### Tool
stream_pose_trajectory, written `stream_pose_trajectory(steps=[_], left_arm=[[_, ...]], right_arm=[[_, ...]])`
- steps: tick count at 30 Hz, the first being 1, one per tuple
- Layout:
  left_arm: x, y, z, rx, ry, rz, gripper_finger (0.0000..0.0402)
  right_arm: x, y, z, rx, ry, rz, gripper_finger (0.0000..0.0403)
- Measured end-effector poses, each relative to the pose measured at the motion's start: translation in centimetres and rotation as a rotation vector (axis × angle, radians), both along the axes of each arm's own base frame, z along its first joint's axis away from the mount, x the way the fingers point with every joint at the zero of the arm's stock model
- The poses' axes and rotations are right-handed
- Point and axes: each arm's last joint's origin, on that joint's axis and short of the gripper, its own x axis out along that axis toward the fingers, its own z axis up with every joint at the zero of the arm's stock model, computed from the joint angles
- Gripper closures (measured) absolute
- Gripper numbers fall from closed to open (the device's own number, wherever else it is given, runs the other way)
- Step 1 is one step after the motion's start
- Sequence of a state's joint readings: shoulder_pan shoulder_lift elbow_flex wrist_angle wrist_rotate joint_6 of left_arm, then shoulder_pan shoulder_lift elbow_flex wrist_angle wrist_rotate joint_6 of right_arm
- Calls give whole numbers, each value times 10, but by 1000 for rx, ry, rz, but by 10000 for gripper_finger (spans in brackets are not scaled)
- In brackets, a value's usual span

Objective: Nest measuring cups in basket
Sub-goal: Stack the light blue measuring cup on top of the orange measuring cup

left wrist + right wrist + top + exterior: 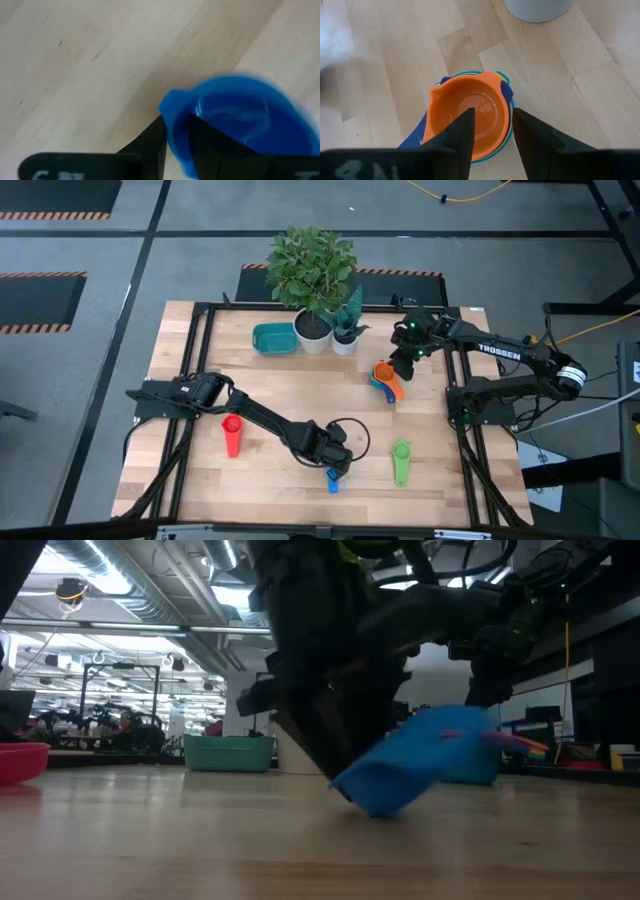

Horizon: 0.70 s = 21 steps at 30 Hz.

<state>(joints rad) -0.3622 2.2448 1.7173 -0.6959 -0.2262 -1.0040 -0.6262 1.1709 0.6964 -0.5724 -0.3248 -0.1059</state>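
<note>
The left gripper [334, 468] is closing on the blue cup [235, 120]; in the left wrist view one finger sits inside the bowl and the other outside, astride the wall by the rim; in the low view the cup hangs tilted, its lower edge at or just off the wooden table [300, 395], and contact there cannot be told. Just beside this pincer, to its right, lies the green cup [401, 460], handle toward the near edge; to its left, a little farther, lies the red cup [232, 434], likewise lengthwise toward the near edge.

Farther off, the right gripper [492, 131] hangs above the orange cup [467, 112], topmost of a nested stack [385, 380] with blue and teal rims showing under it; its fingers are part open, clear of the wall.

Farthest, beside the white plant pots [325, 335], sits the teal basket [274, 338]; from the left pincer it lies well away, up the table and a little left; the stack lies up and to the right, nearer the right arm. The blue cup's carry likely turns on that direction, bowl kept upright for nesting.
</note>
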Motion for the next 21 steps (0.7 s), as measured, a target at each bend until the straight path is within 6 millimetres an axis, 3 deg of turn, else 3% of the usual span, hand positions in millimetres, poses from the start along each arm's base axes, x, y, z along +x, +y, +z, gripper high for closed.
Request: stream_pose_trajectory(steps=[9,15,21], left_arm=[[1,-1,3,37,-23,-14,393],[1,5,6,176,-52,-6,395],[8,28,10,350,-91,44,396]], right_arm=[[2,3,0,-1,-2,20,267],[7,10,1,81,-33,17,267],[15,23,3,238,-100,69,267]])
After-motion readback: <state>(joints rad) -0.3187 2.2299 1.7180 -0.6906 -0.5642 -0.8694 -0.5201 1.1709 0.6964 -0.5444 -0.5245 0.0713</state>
